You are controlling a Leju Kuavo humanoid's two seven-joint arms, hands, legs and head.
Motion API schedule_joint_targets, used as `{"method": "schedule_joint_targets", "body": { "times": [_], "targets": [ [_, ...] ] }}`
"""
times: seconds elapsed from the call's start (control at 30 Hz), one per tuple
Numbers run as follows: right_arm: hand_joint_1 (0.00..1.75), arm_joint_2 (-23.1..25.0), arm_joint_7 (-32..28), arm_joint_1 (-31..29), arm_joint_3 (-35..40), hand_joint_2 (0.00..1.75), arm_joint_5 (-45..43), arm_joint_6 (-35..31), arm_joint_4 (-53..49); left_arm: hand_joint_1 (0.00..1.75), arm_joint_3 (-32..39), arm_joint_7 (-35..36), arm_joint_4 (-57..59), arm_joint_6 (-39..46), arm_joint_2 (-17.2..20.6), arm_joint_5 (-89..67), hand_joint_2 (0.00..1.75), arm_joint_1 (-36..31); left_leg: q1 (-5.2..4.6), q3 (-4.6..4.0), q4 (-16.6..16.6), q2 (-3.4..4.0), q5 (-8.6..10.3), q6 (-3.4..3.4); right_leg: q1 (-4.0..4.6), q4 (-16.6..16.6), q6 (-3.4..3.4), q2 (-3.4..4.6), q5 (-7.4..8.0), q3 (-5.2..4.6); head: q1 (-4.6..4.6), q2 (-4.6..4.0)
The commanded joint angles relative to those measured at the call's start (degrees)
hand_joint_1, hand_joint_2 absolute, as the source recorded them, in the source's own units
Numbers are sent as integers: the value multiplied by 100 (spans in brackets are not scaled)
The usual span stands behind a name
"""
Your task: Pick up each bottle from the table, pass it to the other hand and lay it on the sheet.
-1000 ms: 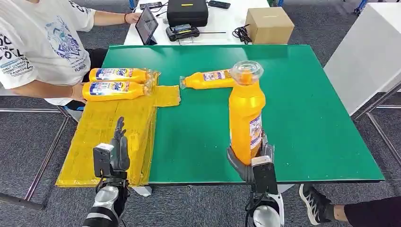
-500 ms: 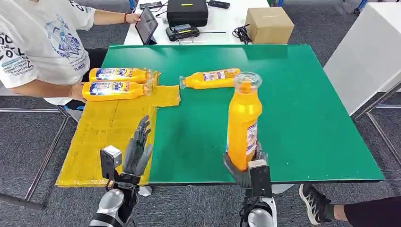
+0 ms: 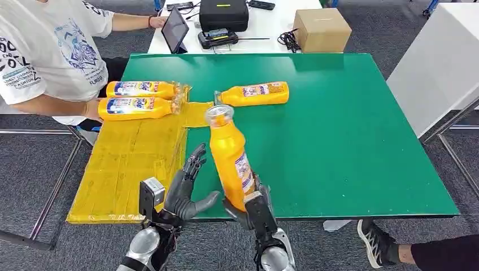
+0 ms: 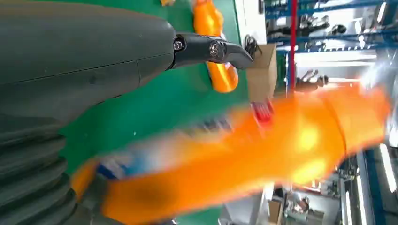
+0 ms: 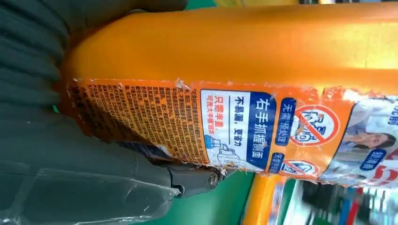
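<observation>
**A:** Where was the bottle (image 3: 230, 158) and how would it handle?

**B:** The right hand (image 3: 252, 204) gripped it round the base, neck tilted toward eleven o'clock above the near edge of the green table (image 3: 350, 141). It looked like rigid, smooth plastic with a glossy label, probably slippery and bottom-heavy if full. I judged the waist, just above the right hand's grip, the best place for taking hold.

**A:** And the other hand?

**B:** The left hand (image 3: 183, 189) was spread wide and holding nothing, just beside the bottle at nine o'clock.

**A:** The surroundings?

**B:** The yellow sheet (image 3: 130, 164) lay at the table's nine o'clock side with two bottles (image 3: 138, 99) at its far end. Another bottle (image 3: 253, 94) lay on the table toward twelve. A person (image 3: 45, 56) sat at ten o'clock.
</observation>
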Motion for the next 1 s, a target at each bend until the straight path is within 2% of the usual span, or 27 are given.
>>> {"method": "schedule_joint_targets", "body": {
  "times": [0.03, 0.17, 0.4, 0.63, 1.0],
  "targets": [
    [175, 6, 95, -606, 572, 175, 185, -171, 1147, 0, -82, 480, 413, -329, 106, 613, 175, -131, 3, 15, -5, 10, -3, -5, 4, -7, -6, 9, 1, 13, 0, 0],
    [175, -12, 103, -656, 674, 175, 271, -189, 1258, 0, -70, 541, 470, -328, 113, 797, 175, -150, 10, 29, -5, 10, -8, -9, 11, -10, -12, 6, -4, 28, 0, 0],
    [175, 158, 96, -1035, 1179, 175, 699, -408, 2204, 0, -68, 949, 853, -786, 201, 1743, 175, -288, 5, 28, -8, 13, -6, -8, 6, -9, -10, 9, -3, 24, 2, 0],
    [175, 161, 84, -1045, 1186, 175, 699, -412, 2224, 0, -66, 995, 869, -831, 202, 1808, 175, -295, 7, 23, -4, 7, -6, -7, 8, -7, -10, 3, -4, 21, 0, 0],
    [175, 339, 228, -1311, 1685, 175, 1085, -299, 2820, 0, -177, 1117, 1081, -992, 313, 2377, 175, -504, 10, 22, 1, 3, -7, -10, 12, -4, -12, -1, -6, 21, 0, 0]
  ]
}}
